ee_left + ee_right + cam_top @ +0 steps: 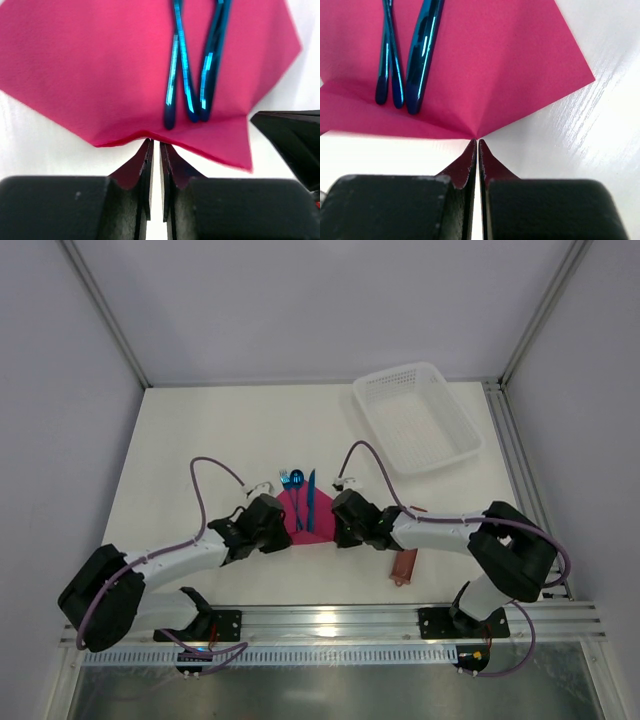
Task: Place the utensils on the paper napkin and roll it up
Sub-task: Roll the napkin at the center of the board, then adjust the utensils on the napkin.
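Right end effector [478,142] reaches low, tips pinching paper napkin [495,60] edge.

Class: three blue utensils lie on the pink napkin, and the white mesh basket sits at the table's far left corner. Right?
No: the white mesh basket sits at the far right corner of the table, as the top external view shows. The blue utensils do lie on the pink napkin.

From above, my wrists [268,520] hid the side corners of the napkin [322,524] but not the handle ends of the utensils [303,498]; both wrist views cropped their heads.
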You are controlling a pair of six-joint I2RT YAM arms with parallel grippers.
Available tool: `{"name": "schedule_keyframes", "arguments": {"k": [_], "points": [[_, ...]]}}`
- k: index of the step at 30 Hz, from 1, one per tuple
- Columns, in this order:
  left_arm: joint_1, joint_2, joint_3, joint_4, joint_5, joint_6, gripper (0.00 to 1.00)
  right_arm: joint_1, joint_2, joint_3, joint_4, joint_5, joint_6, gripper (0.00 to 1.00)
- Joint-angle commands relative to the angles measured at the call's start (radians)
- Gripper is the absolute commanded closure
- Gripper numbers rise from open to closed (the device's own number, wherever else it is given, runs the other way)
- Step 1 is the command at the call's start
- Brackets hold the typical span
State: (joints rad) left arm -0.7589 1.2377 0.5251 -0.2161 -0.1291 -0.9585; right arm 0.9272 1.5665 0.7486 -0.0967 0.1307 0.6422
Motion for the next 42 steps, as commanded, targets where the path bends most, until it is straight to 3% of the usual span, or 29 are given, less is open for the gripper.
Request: {"name": "schedule_keyframes", "arguments": {"k": [1,10,24,42], "points": [[-0.002,-0.021,0.042,0.096,0.045,0.017,0.86,-0.004,-0.059,0.07,-0.058,-0.029,-0.013,0.96],[-0.002,0.095,0.095,0.162,0.049,0.04,0.86,-0.083,-0.03,0.153,-0.017,-0.085,-0.091,0.96],[0.0,0.161,0.157,0.132,-0.067,0.058,0.87,-0.145,0.228,0.368,0.043,-0.094,-0.167,0.96],[0.0,0.206,0.164,0.13,-0.086,0.064,0.88,-0.153,0.326,0.393,0.08,-0.082,-0.173,0.96]]}}
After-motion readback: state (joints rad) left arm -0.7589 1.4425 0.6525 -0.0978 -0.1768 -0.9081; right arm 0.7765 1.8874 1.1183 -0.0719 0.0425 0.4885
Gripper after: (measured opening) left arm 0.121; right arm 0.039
